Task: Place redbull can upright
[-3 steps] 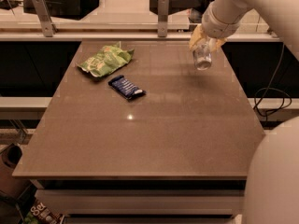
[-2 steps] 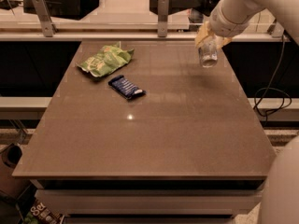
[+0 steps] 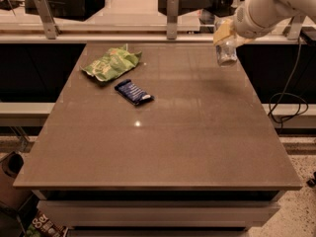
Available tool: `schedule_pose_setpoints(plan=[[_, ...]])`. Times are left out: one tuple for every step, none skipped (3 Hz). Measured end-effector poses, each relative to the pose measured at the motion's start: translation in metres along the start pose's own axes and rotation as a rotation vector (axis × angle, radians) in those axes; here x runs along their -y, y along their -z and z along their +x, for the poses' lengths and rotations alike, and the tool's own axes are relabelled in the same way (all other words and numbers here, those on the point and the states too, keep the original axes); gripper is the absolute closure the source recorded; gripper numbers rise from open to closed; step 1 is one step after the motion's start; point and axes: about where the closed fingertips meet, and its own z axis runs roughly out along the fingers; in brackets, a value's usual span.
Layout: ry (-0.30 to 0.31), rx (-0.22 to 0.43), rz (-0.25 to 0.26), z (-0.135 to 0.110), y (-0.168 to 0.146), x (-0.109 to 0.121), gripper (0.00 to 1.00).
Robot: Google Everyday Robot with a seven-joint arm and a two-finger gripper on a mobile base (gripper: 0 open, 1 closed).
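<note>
Brown desk (image 3: 163, 152) fills most of the frame: flat, smooth, semi-gloss top with a small light glint near centre, and a pale base under the front edge. Behind the far edge is a light rail with two upright metal posts (image 3: 171, 16), then dark equipment.

White robot arm (image 3: 266, 6) comes in from the upper right corner. Its pincer (image 3: 224, 37), with yellowish fingers (image 3: 222, 31), sits at the upper right, over the far right part of the desk.

The redbull can (image 3: 227, 55) is directly below the pincer and touching it. The fingers are closed on the can's upper part and it hangs roughly upright. It's slim, silvery metal and cylindrical, and looks to be clear of the desk top, with a faint dark patch on the surface under it.

Green snack bag (image 3: 111, 63) is in the upper left of the desk: crinkled, shiny film, lying flat. Just beside it toward centre is the dark blue snack bar wrapper (image 3: 133, 92), a small rectangle lying diagonally. Both are well apart from the can.

A dark cable (image 3: 291, 98) loops down off the right side.
</note>
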Motion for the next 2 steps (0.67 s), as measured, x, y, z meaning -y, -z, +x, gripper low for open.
schedule_pose_setpoints(plan=[[0.006, 0.052, -0.045, -0.005, 0.005, 0.008, 1.0], [0.007, 0.102, -0.089, -0.012, 0.008, 0.019, 1.0]])
